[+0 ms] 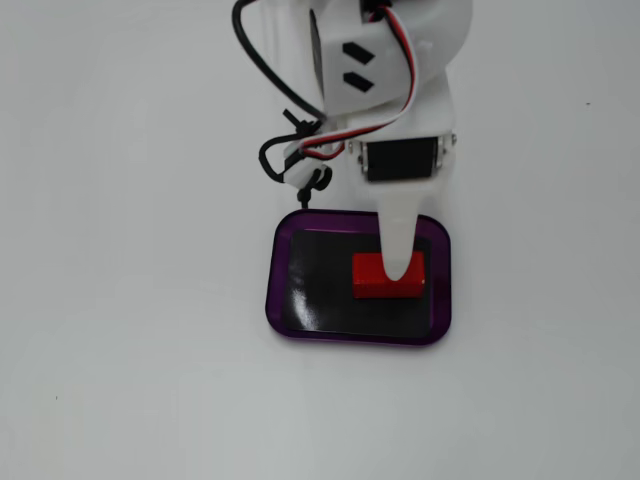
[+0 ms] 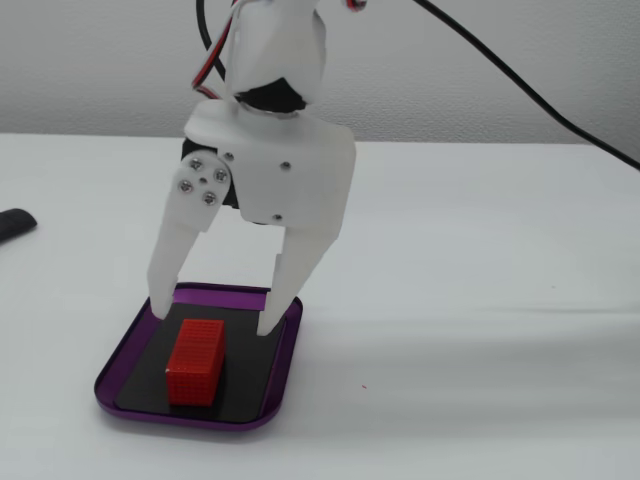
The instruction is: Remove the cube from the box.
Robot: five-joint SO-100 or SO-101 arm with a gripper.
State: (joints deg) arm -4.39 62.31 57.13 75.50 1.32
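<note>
Cube (image 2: 195, 361) sits on the black floor of the box (image 2: 128, 400), just below the gripper (image 2: 212, 318), not yet gripped. In the side fixed view it's the nearest thing, with the box rim in front of it and the fingertips above it, near the middle of its length. Gripper is spread wide: one fingertip (image 2: 160, 304) off one long side, the other off the opposite long side, both with slack to spare.

In the top fixed view the cube (image 1: 375, 282) lies under the gripper (image 1: 403, 268), whose finger covers part of its top; the cube is toward the right side of the box (image 1: 272, 290), nearer the right rim than the left.

Risks, as I judge them:
- Fingers look centred near the cube's middle along its length. Closing nearer an end could pivot the cube and squirt it out.
- Coming down off-centre could land a fingertip on the top face and press the box instead of straddling.
- Box is light and loose on the table (image 2: 480, 330); a fingertip catching the rim on the way up could drag or tip it.

Orientation: lying flat, textured face up. Long axis runs left-right in the top view, near-to-far in the side view, parallel to the box's long sides. Fingers straddle the short dimension, the right way to pinch it.
</note>
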